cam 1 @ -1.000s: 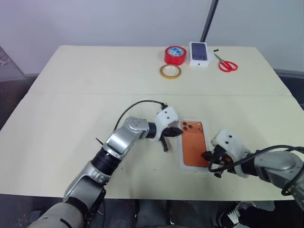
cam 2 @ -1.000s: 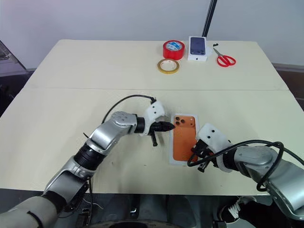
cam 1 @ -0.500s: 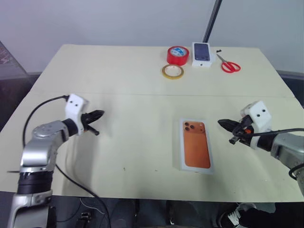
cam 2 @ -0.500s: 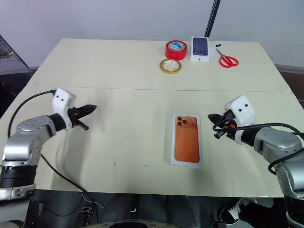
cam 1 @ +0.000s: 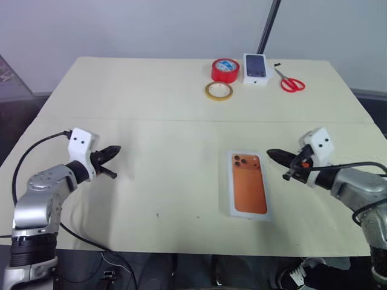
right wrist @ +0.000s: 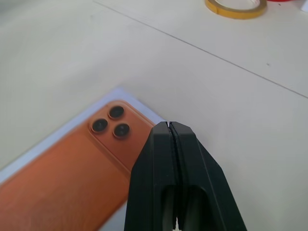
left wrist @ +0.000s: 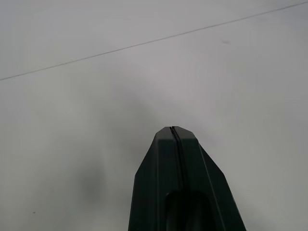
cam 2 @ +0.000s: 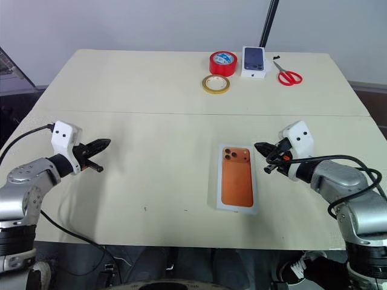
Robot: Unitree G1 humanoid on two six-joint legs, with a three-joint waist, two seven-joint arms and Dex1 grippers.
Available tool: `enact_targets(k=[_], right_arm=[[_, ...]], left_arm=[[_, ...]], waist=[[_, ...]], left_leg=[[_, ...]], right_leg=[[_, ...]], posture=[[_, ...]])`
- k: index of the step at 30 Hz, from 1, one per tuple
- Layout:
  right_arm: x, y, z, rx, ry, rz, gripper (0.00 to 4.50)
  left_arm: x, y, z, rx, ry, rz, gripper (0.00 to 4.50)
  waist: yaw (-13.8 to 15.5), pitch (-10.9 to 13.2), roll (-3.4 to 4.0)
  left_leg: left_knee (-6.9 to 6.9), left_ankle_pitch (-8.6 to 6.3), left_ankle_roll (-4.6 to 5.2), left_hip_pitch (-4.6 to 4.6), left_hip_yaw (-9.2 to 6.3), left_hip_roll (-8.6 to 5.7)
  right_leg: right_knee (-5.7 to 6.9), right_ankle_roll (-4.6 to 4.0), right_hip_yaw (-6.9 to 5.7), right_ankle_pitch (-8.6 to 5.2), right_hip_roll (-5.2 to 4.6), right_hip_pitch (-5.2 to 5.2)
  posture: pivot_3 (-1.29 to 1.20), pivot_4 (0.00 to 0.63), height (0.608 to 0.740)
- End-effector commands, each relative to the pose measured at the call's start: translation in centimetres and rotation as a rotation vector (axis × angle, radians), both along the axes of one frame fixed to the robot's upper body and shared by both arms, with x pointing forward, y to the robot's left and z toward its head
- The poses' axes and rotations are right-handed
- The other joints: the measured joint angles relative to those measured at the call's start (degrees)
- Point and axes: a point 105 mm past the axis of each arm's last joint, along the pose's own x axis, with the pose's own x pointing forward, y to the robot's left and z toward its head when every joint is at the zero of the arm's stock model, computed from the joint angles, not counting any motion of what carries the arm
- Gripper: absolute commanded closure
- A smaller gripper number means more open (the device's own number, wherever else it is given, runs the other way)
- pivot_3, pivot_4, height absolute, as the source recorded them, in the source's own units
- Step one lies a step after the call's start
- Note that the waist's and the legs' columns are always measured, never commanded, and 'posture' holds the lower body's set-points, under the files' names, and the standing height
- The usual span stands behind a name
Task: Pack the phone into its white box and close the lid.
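White rectangular lid with an orange phone print (cam 1: pixel 248 191) lies flat near the front edge of the cream table (cam 1: pixel 151 103), closed on its box. Left gripper (cam 1: pixel 112 150) and right gripper (cam 1: pixel 271 153) hover either side, fingers together, empty. Farther back: yellow tape ring (cam 1: pixel 217 91), red tape roll (cam 1: pixel 223 69), small white box (cam 1: pixel 255 69), red scissors (cam 1: pixel 289 81).

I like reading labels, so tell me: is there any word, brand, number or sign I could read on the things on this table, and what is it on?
Nothing can be read.
Red tape roll: a pale blue label on top, print too small to read.
Small white box: a dark phone picture, no legible text.
Lid: an orange phone picture, no words visible.
Yellow tape ring and scissors: no lettering visible.
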Motion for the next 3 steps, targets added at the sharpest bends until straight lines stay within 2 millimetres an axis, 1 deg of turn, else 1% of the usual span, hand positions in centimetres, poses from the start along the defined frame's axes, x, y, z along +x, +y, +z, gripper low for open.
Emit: enact_targets(k=[1,3], right_arm=[[0.27,0.53,0.98,0.002,-0.059,0.012,4.45],[0.28,0.69,0.97,0.008,-0.065,0.017,4.45]], left_arm=[[-0.16,0.61,1.76,0.012,-0.059,0.018,4.5],[-0.18,0.58,1.84,0.013,-0.059,0.019,4.5]], waist=[[0.04,0.0,0.0],[0.05,0.0,0.0]], left_leg=[[0.0,0.0,0.0,0.0,0.0,0.0],[-0.01,0.0,0.0,-0.01,0.0,0.0]], right_leg=[[0.0,0.0,0.0,0.0,0.0,-0.01],[0.0,0.0,0.0,0.0,0.0,-0.01]], posture=[[0.0,0.15,0.709],[0.0,0.15,0.709]])
